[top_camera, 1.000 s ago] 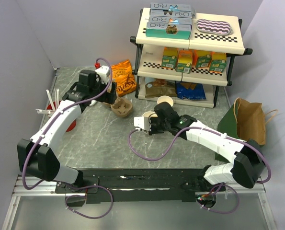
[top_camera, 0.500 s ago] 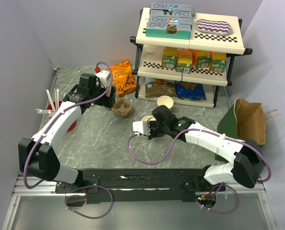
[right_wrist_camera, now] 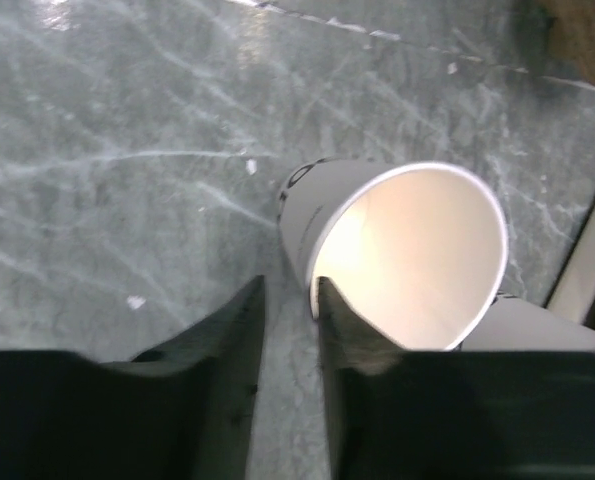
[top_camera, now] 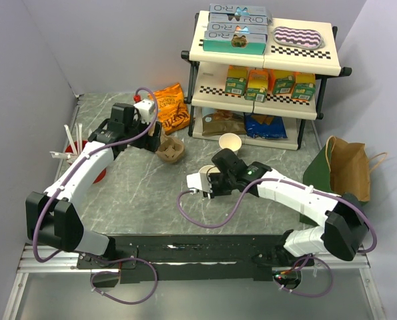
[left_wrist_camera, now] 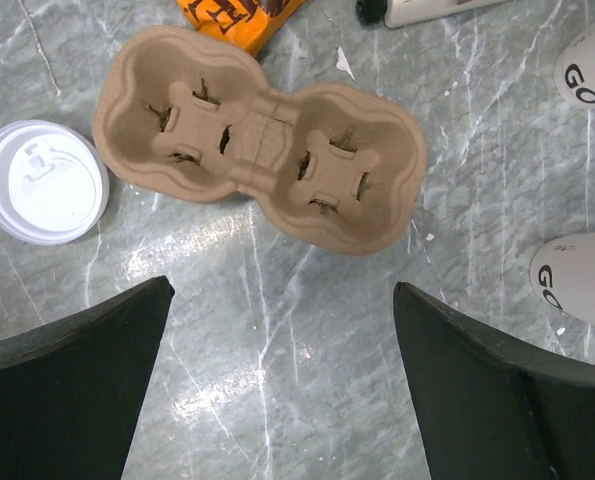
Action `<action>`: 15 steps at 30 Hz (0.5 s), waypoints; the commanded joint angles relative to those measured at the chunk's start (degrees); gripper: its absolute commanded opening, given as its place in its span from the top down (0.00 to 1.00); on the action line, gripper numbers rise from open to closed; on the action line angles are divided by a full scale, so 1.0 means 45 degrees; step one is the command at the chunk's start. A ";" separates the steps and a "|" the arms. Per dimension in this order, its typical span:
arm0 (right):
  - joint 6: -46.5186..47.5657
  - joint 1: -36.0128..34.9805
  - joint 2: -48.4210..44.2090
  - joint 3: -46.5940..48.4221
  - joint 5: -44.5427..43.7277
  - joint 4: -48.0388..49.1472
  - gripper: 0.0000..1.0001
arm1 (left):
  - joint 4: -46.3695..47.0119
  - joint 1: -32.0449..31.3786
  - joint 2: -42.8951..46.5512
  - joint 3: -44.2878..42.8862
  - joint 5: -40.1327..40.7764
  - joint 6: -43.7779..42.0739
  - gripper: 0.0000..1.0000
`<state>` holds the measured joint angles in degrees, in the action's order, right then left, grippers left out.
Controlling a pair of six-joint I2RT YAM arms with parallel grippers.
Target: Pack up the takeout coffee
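A: From above, where is the cup?
B: The cup [top_camera: 209,173] stands uncovered on the table [top_camera: 138,193], with the right gripper [top_camera: 208,185] close against it at its 6 o'clock. A second cup [top_camera: 230,141] stands apart at its 1 o'clock, in front of the shelf [top_camera: 265,100].
A: And the left side?
B: The left gripper [top_camera: 158,138] hangs just at 10 o'clock of the carrier [top_camera: 171,150], which itself lies at 10 o'clock of the cup. A chip bag [top_camera: 171,107] lies at the carrier's 12 o'clock.
A: The left wrist view?
B: Its fingers [left_wrist_camera: 77,390] are spread wide, with only bare table between them. The carrier lies past the tips at 12 o'clock, both wells unfilled. The lid [left_wrist_camera: 42,182] lies flat just beside the carrier's 9 o'clock end; I cannot tell whether they touch. Two cream cups show at the frame's 2 and 4 o'clock, and I take the lower one to be the cup.
A: The right wrist view?
B: The fingers [right_wrist_camera: 347,320] are drawn nearly together, a thin strip of table showing in the gap. The cup sits at the frame's 2 o'clock, its bare inside towards the camera and its rim at one fingertip. I cannot tell whether the wall is pinched. The second cup peeks out behind it at 4 o'clock
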<state>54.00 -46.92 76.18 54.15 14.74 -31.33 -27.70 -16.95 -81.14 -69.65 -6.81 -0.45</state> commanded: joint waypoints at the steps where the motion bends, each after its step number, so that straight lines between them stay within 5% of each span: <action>1: 0.0383 0.0308 -0.0951 0.0934 0.1193 -0.1336 0.61 | 0.0238 0.0056 0.0064 -0.0167 -0.0440 -0.0369 0.01; 8: -0.0473 0.1069 -0.1889 0.2261 0.1451 -0.2744 0.56 | -0.1418 0.0095 -0.1964 -0.1552 0.1120 -0.0624 0.01; 15: -0.2876 0.2455 -0.2047 0.2927 0.1021 -0.2335 0.55 | -0.2183 0.1069 -0.4154 -0.3366 0.1474 -0.0349 0.20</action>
<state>48.14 -38.65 67.40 64.58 19.59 -41.67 -34.74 -14.76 -97.17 -79.29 -2.70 -2.15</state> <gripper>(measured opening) 0.455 0.851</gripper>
